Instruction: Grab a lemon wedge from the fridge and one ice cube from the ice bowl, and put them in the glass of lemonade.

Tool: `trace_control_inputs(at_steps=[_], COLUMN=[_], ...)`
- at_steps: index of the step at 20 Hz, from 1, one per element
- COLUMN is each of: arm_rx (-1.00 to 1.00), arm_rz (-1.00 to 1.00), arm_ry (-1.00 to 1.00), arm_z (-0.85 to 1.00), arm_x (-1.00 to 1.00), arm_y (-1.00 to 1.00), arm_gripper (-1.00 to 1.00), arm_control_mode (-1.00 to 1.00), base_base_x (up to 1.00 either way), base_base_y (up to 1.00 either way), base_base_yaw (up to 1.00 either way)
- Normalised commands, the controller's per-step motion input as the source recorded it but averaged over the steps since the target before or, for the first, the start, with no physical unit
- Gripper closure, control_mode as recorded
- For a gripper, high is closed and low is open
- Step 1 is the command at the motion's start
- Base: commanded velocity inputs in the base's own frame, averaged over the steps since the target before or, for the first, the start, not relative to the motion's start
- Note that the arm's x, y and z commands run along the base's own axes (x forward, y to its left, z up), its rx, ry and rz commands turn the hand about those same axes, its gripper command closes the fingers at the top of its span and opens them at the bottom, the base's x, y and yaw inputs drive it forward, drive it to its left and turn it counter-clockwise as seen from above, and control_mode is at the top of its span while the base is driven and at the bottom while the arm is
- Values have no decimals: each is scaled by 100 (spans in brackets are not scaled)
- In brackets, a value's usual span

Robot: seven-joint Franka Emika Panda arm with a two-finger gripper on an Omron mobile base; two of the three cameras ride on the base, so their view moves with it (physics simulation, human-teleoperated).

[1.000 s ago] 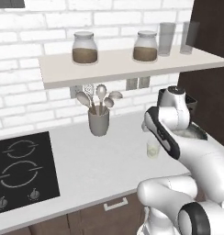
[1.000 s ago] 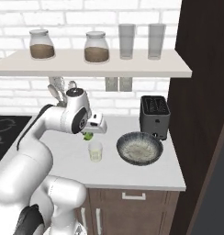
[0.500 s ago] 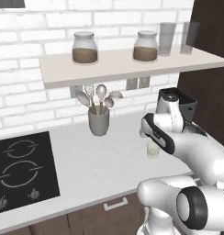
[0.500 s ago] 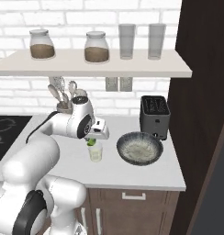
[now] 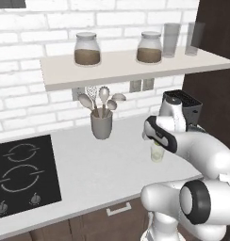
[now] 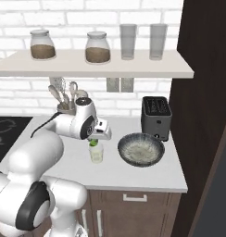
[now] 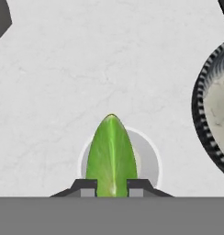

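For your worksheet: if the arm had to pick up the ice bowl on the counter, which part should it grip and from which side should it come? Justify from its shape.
Grip the ice bowl by its dark rim, coming down from above, probably on the left edge away from the toaster. The bowl is wide and shallow, likely too broad to span, so one finger inside and one outside the thin rim suits it.

Left base view looks from behind and left of the arm, forward and down across the counter (image 5: 98,164); the arm fills the lower right of frame, the cooktop (image 5: 20,172) the lower left. Right base view looks from behind and right; the arm sits lower left, the toaster (image 6: 156,116) and ice bowl (image 6: 141,149) right of centre. Both share the shelf (image 5: 135,68), utensil cup (image 5: 102,124) and glass of lemonade (image 6: 96,152). Hand view looks straight down, close above the glass, with the bowl's rim at right edge.
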Motion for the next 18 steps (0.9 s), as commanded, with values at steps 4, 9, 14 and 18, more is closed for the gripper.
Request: trace_control_inputs(at_steps=[4, 9, 14, 18], arm_rx=[0, 0, 0, 0], arm_rz=[0, 0, 0, 0], arm_ry=[0, 0, 0, 0], arm_z=[-26, -15, 0, 0], arm_x=[1, 0, 0, 0], arm_y=[-1, 0, 0, 0], arm_gripper=[100, 100, 100, -100], arm_control_mode=[-100, -100, -100, -100], base_base_x=[0, 0, 0, 0], base_base_y=[0, 0, 0, 0], base_base_yaw=[0, 0, 0, 0])
